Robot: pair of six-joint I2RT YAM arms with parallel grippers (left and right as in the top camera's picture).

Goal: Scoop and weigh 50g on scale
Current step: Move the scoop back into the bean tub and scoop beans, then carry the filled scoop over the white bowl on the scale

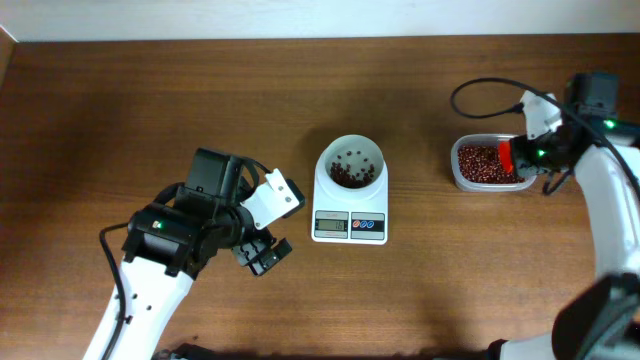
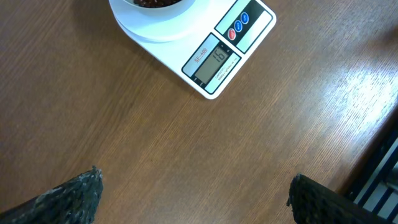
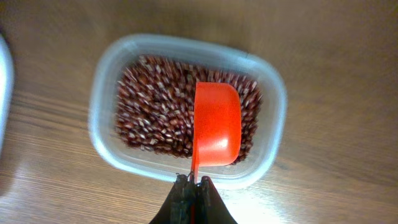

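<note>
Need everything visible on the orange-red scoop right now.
The scoop is glossy orange-red plastic: a rounded-rectangular cup on a thin handle. Its visible face is smooth and bare; inside or back, unclear. It lies over the clear tub, above or on the red-brown beans; contact cannot be told. The right end effector is shut on its handle at the tub's near rim.

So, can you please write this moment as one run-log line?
right gripper: shut on scoop, over beans in tub | left gripper: open, empty, beside scale | bowl: partly filled
</note>
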